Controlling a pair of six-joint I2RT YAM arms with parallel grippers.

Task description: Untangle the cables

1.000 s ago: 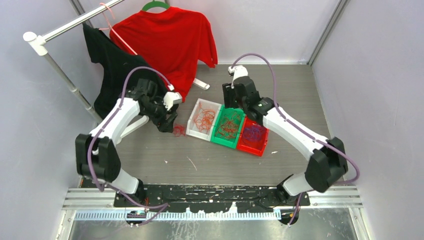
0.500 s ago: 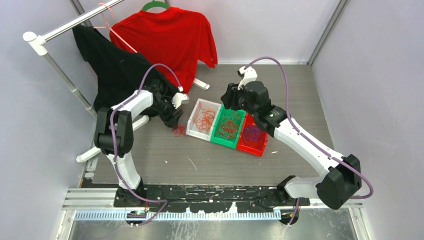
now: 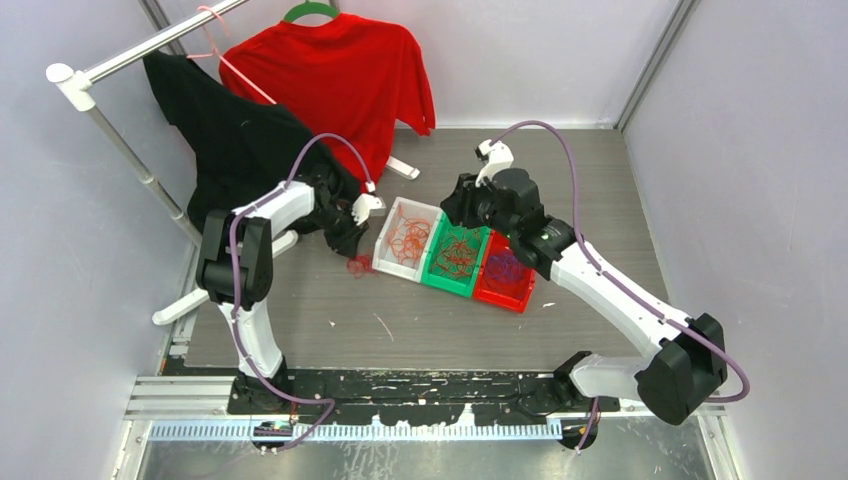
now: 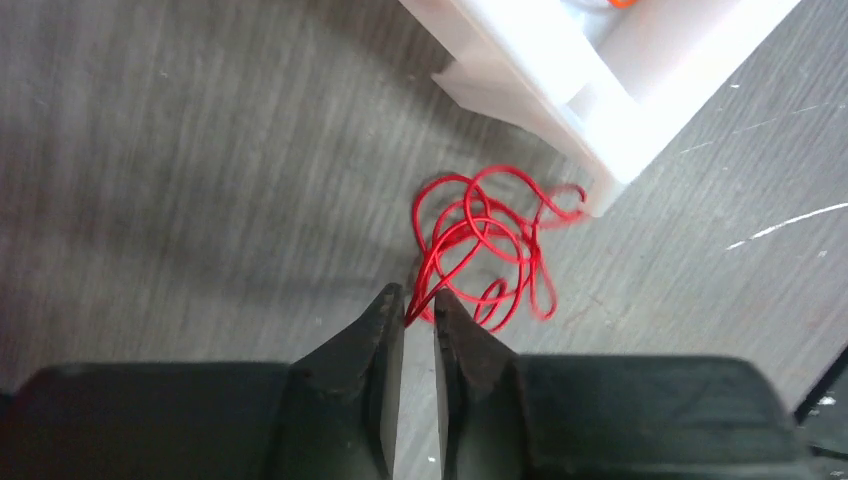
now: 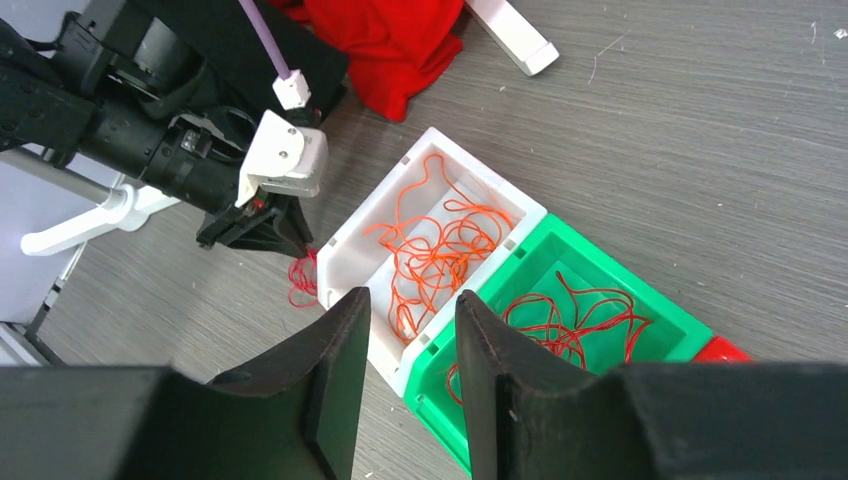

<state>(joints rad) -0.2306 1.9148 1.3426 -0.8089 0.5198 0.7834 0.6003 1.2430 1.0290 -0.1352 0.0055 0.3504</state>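
Cables (image 4: 485,245): loose red clump on table (image 4: 150,150), just beside a corner of the white bin (image 4: 520,70). Left gripper (image 4: 418,300) low over the clump, jaws a narrow slit apart, one red loop between the tips. Right gripper (image 5: 412,310) above the white bin and green bin (image 5: 630,275), jaws apart, nothing held. Orange strands (image 5: 440,250) lie in the white bin.

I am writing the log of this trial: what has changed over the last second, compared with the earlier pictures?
The left arm lowered its elbow and drew it inward; the left gripper came down to the red clump, jaws nearly closed around one strand. The right arm swung its elbow outward; the right gripper hangs open above the white bin and green bin. Clump and bins did not move.
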